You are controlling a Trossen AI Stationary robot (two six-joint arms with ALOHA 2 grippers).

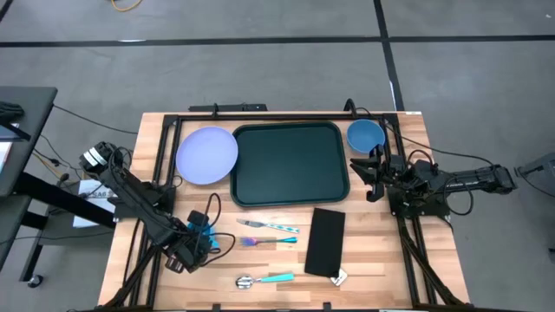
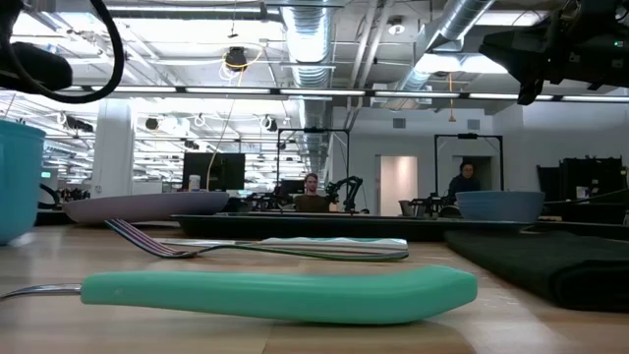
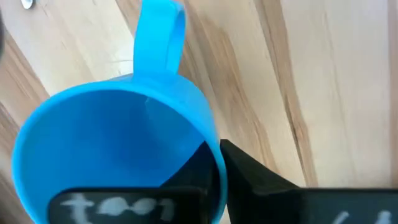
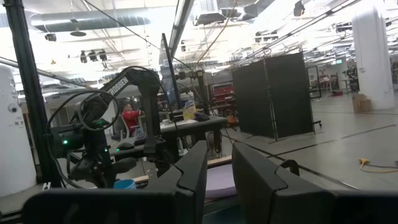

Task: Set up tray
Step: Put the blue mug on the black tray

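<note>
We see the left gripper [image 1: 201,232] near the tabletop's [image 1: 381,277] left front corner, its fingers closed on a blue cup's [image 3: 118,149] rim. The empty tray [image 1: 290,165] lies by the far edge. The right gripper [image 1: 368,173] hovers beside it, fingers slightly apart.

Big dark green tray [image 1: 290,164] with rounded corners, lying flat and empty, just beside the right gripper [image 1: 373,173].

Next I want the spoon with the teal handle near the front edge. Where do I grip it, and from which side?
Grip the spoon on its thick teal handle, coming straight down from above with the fingers across its width. It lies flat and alone on the wood table, metal bowl end toward the left gripper, which is shut on the blue cup. The handle looks thick enough to pinch.
</note>
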